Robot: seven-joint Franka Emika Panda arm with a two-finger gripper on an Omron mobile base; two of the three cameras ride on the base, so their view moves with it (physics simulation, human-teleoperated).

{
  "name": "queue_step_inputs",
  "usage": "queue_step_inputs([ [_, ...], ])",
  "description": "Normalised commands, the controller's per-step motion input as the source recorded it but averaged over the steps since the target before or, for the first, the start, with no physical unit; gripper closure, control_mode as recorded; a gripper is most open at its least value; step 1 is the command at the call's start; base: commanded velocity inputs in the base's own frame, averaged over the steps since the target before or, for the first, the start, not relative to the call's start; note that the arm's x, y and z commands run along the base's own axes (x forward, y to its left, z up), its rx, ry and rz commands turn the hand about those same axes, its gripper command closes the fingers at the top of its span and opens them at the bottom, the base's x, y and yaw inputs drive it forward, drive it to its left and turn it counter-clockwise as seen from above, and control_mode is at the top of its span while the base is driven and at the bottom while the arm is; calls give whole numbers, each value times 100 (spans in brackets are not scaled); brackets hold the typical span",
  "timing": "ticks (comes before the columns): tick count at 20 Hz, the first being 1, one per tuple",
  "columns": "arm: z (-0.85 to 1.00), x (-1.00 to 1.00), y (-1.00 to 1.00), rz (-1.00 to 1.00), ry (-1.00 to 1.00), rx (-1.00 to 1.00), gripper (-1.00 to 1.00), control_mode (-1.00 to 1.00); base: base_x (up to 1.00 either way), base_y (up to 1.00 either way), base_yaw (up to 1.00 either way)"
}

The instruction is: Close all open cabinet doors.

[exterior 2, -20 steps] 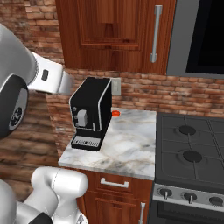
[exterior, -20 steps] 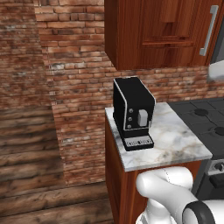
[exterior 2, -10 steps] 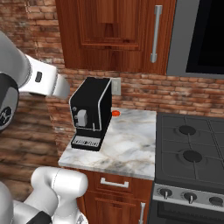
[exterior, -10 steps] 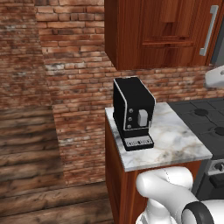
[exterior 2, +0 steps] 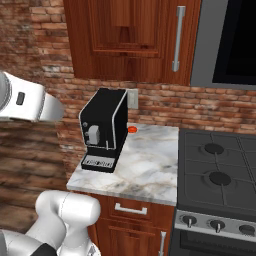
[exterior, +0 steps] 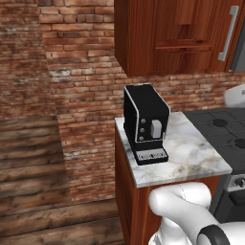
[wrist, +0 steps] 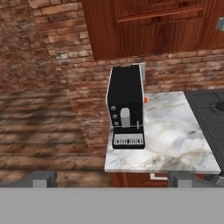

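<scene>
A tall reddish-brown cabinet door (exterior 2: 131, 35) with a long silver bar handle (exterior 2: 176, 39) hangs on the wall above the counter. It lies flush with its cabinet box. The same cabinet door (exterior: 177, 33) and handle (exterior: 228, 33) show in the left base view, and its lower edge (wrist: 148, 26) shows in the hand view. My gripper (wrist: 111, 178) looks from well back and above the counter. Its two fingertips (wrist: 41, 177) stand wide apart, open, with nothing between them.
A black coffee machine (exterior 2: 104, 130) stands on the marble counter (exterior 2: 145, 170), with a small red thing (exterior 2: 132, 129) behind it. A gas stove (exterior 2: 217, 175) lies to the right, a black microwave (exterior 2: 232, 40) above it. A drawer front (exterior 2: 131, 209) sits below. Brick wall and wooden floor are at the left.
The scene holds still while my arm swings. In the right base view its white link has drawn back toward the left edge. A white part has moved lower at the left base view's right edge.
</scene>
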Motion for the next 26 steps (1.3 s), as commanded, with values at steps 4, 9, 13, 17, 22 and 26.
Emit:
queue_step_inputs([
  [4,0,-55,34,1,0,0,-100,-100,0,0,0],
  [9,0,-21,19,3,0,0,-100,-100,0,0,0],
  [13,0,-1,2,4,0,0,-100,-100,0,0,0],
  [17,0,0,0,5,0,0,-100,-100,0,0,0],
  [22,-9,22,0,4,0,0,-100,-100,0,0,0],
  [26,-29,29,0,0,0,0,-100,-100,0,0,0],
])
